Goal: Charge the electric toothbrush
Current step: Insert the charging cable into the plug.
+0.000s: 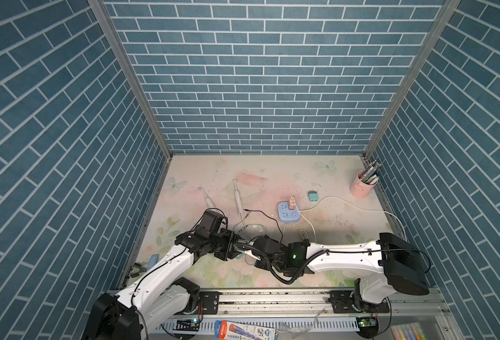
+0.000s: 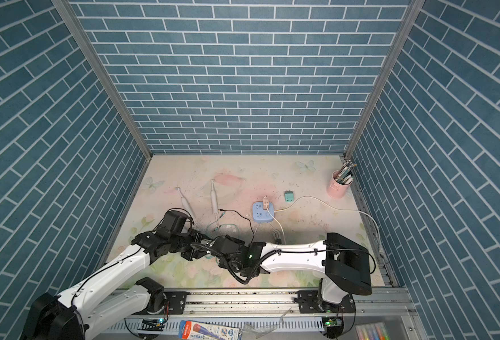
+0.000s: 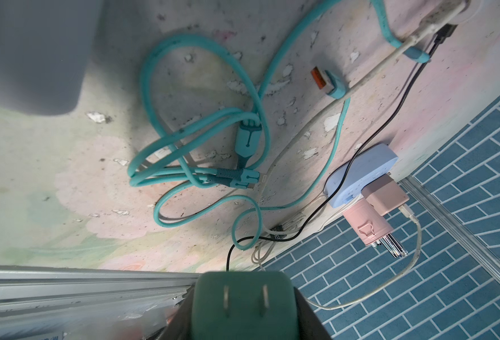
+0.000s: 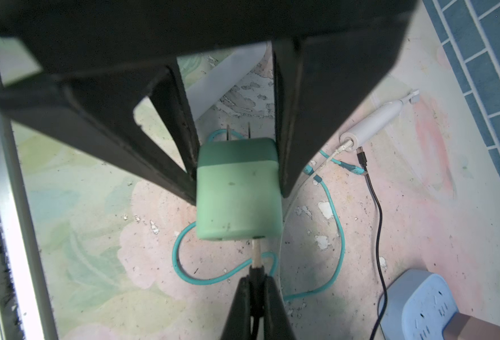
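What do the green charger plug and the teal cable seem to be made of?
Green charger plug: probably plastic with a matte finish, no glare, rounded edges; its two prongs look metallic. Teal cable: likely a soft rubber or silicone jacket, matte, since it lies in loose curls.

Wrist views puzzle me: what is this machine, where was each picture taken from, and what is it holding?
Two robot arms work over a flowery table. Two pictures look down from one overhead camera pair; two come from cameras on the arms' wrists. The left tool clamps a green charger; the right tool pinches the black cable plug at the charger's back end. On the table lie a toothbrush, a second toothbrush, a blue power strip, a teal cable and a pink pen cup.
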